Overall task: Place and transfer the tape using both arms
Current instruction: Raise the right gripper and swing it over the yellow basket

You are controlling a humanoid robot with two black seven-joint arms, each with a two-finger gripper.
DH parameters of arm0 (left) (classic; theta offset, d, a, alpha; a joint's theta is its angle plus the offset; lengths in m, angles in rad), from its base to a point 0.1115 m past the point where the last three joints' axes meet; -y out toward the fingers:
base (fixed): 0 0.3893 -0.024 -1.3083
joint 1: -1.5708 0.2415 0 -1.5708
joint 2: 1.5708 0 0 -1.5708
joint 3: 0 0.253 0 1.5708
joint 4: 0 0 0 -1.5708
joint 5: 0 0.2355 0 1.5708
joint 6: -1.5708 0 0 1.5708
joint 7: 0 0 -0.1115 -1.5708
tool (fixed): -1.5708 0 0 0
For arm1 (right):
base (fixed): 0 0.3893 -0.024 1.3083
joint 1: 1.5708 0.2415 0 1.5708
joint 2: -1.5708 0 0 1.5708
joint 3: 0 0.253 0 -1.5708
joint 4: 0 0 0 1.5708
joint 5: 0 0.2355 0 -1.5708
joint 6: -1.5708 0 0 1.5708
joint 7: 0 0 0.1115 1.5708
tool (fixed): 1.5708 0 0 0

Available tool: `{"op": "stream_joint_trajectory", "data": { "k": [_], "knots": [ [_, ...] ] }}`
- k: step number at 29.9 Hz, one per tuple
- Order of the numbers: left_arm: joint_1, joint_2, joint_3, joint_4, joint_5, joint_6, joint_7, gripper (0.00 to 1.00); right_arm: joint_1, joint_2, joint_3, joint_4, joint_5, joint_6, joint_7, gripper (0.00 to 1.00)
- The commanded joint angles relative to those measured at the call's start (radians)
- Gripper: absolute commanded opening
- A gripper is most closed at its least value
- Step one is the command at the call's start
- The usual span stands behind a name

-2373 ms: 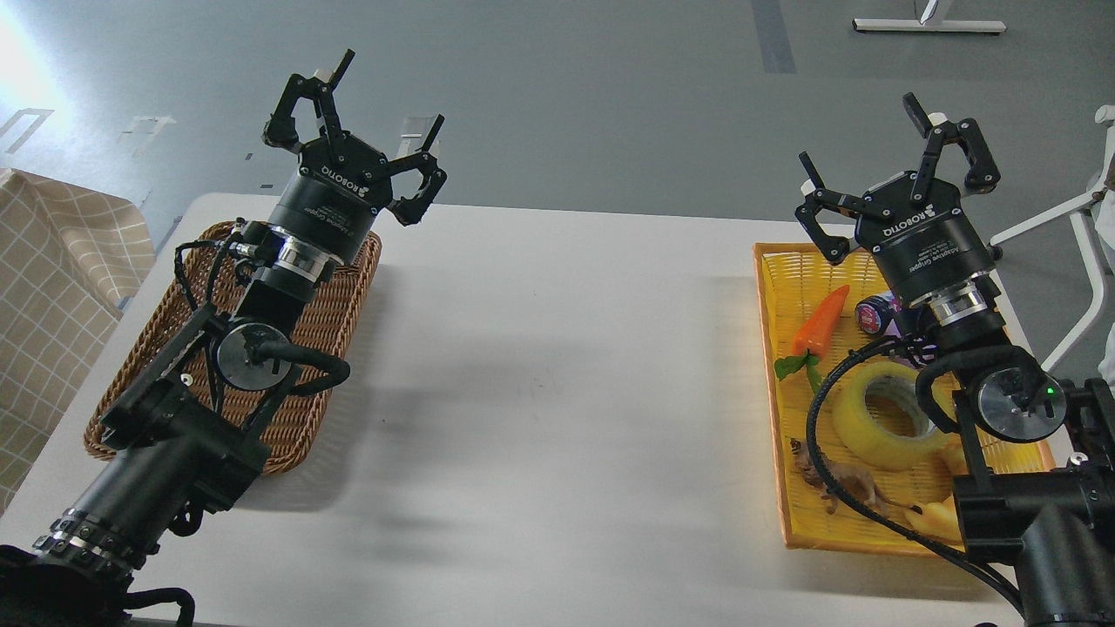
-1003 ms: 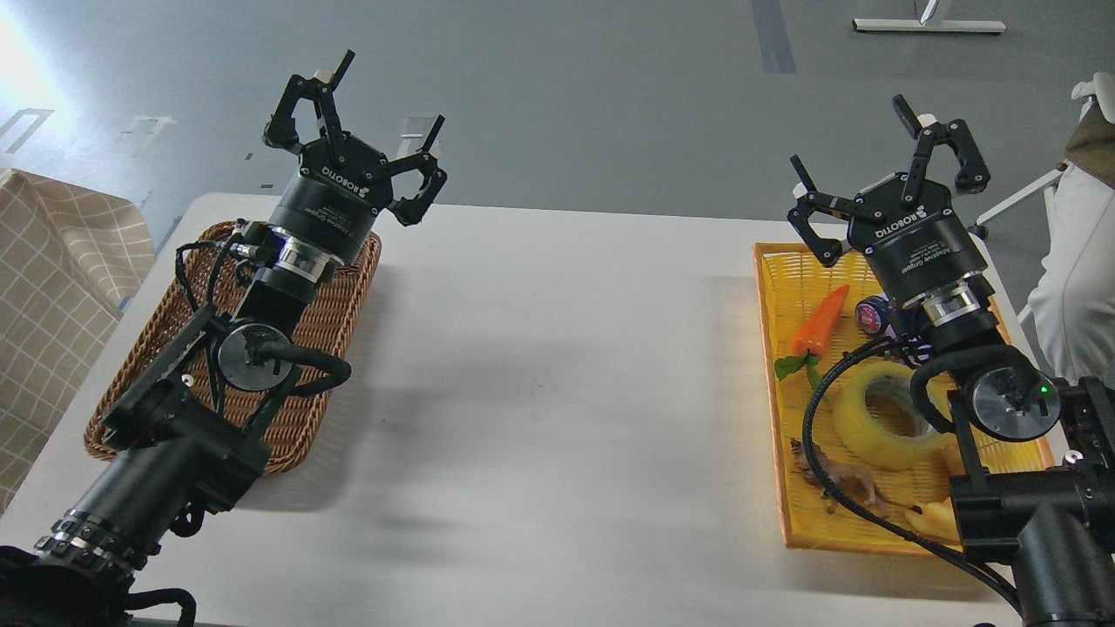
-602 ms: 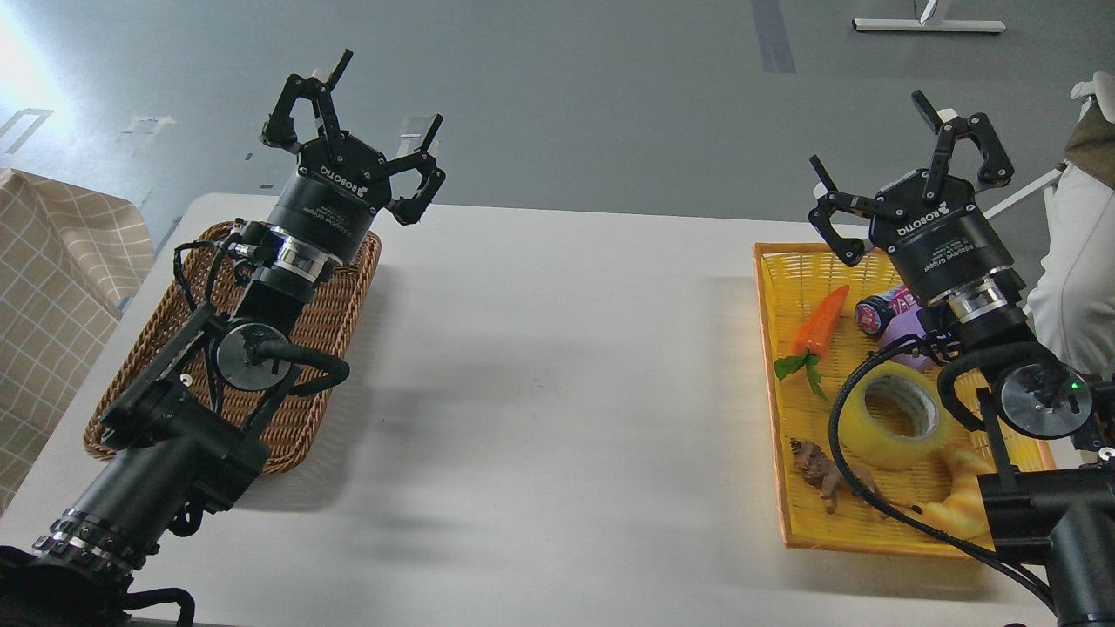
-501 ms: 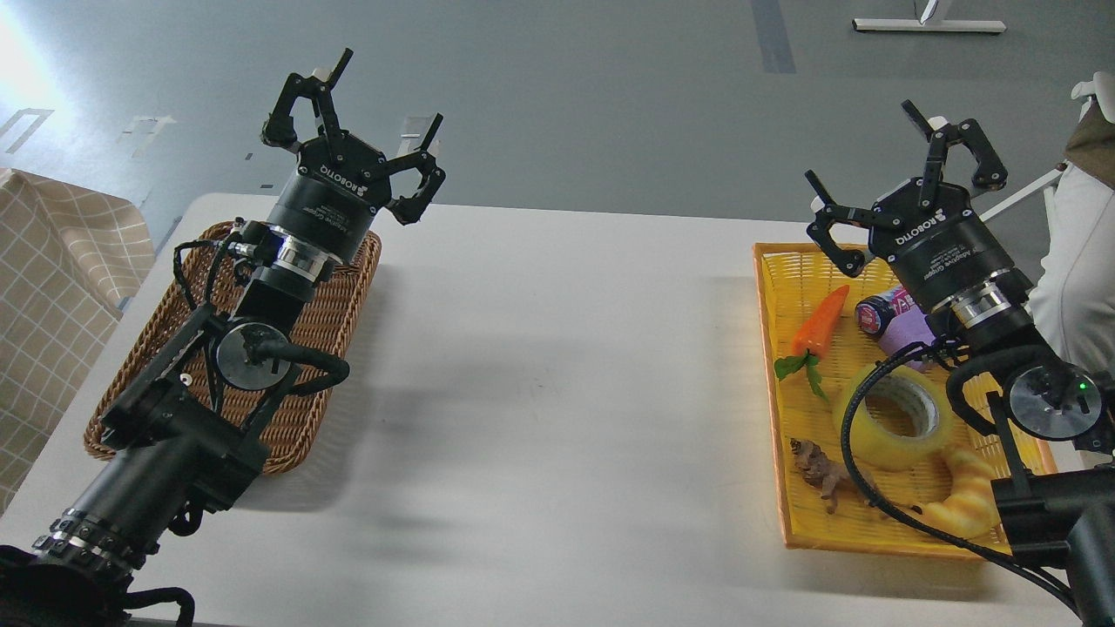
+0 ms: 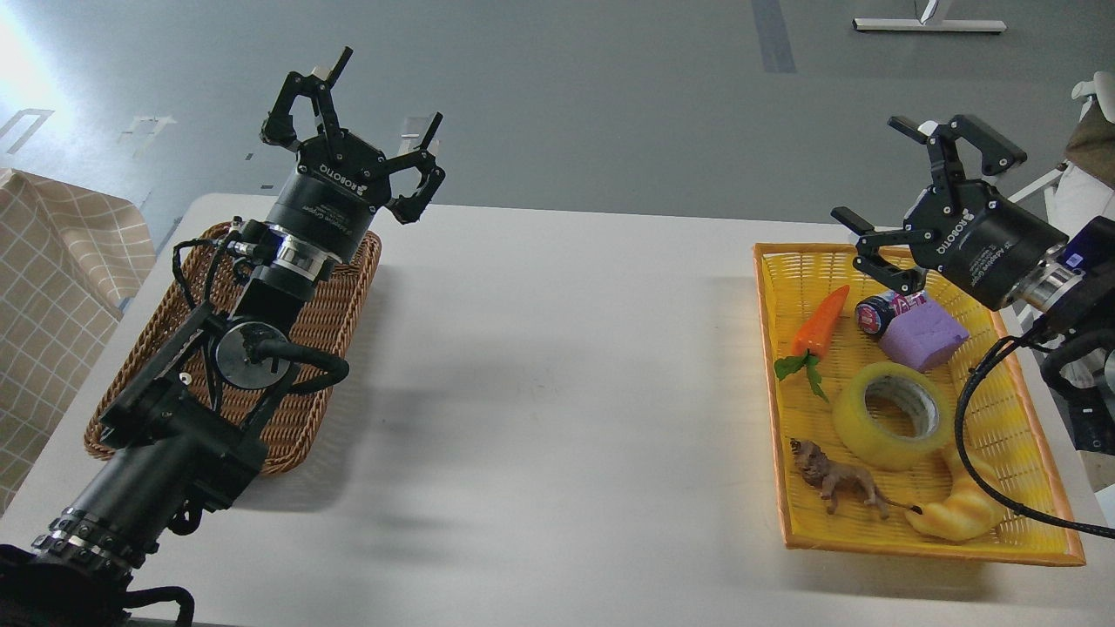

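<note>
From my seat, starting at the far left, a brown wicker basket (image 5: 331, 305) sits on the desk (image 5: 540, 366) at about nine o'clock, with my left arm stretched over it. The left gripper (image 5: 366, 113) hangs above the basket's far end, fingers spread wide and holding nothing. The middle of the desk lies between the two baskets, and the tape is well apart from that left gripper. Over at three o'clock is the yellow basket (image 5: 771, 366), and there the tape (image 5: 890, 415) lies flat on its side, its hole facing up, so its axis runs straight up out of the basket floor rather than along it. Around it: an orange toy carrot (image 5: 819, 324) at roughly eleven o'clock from the roll, a purple block (image 5: 923, 329) at about one o'clock with a small dark can (image 5: 878, 312) just beside it, a toy lion (image 5: 838, 482) at seven o'clock and a croissant-shaped toy (image 5: 958, 509) at five o'clock, close against the roll. The right gripper (image 5: 906, 187) hovers above the far end of the yellow basket, fingers wide apart and empty, tilted toward the left. The tape lies at about six o'clock from it — nearer to me and lower — so the right arm is plainly the closer one. My judgement: the pick has not begun, and the next move calls for drawing that gripper back toward me and down over the roll — one finger into the core, one outside the wall.
</note>
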Motion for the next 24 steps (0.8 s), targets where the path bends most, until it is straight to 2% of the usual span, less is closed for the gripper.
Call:
{"op": "stream_joint_trajectory", "data": {
  "k": [1, 4, 16, 24],
  "knots": [
    [0.000, 0.000, 0.000, 0.000, 0.000, 0.000, -0.001, 0.98, 0.023, -0.071, -0.069, 0.035, -0.127, 0.000, -0.001, 1.00],
    [0.000, 0.000, 0.000, 0.000, 0.000, 0.000, 0.000, 0.98, 0.066, -0.116, -0.161, 0.043, -0.272, 0.000, -0.001, 1.00],
    [0.000, 0.000, 0.000, 0.000, 0.000, 0.000, 0.000, 0.98, 0.237, -0.297, -0.484, 0.113, -0.558, 0.000, -0.007, 1.00],
    [0.000, 0.000, 0.000, 0.000, 0.000, 0.000, 0.000, 0.98, 0.307, -0.386, -0.604, 0.113, -0.612, 0.000, -0.007, 1.00]
  ]
}}
